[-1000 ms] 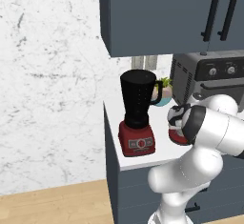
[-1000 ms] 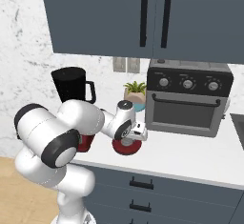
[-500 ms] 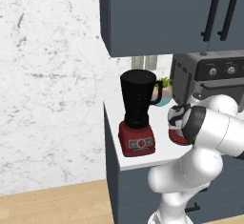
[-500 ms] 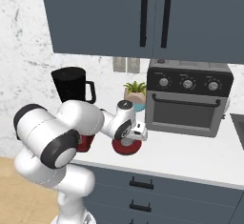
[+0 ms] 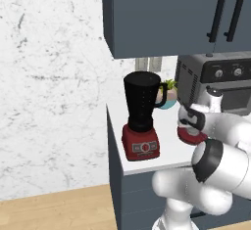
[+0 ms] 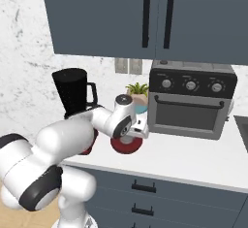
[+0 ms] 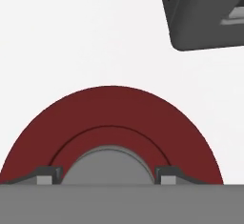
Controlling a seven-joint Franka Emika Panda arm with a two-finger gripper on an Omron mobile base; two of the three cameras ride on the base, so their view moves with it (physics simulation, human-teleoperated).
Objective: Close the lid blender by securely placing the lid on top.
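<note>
Hand view — pincer (image 7: 109, 176) still astride lid (image 7: 114, 118) knob, unchanged

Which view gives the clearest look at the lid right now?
The hand view: the lid sits close up, its grey knob between the hand's fingertips. The right base view shows most of the red lid under the hand on the counter; the left base view much of it.

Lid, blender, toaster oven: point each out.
lid (image 7: 114, 118), hand view, red top surface above the knob.
blender (image 5: 142, 99), left base view, black jar wall.
toaster oven (image 6: 189, 118), right base view, door glass.
</note>
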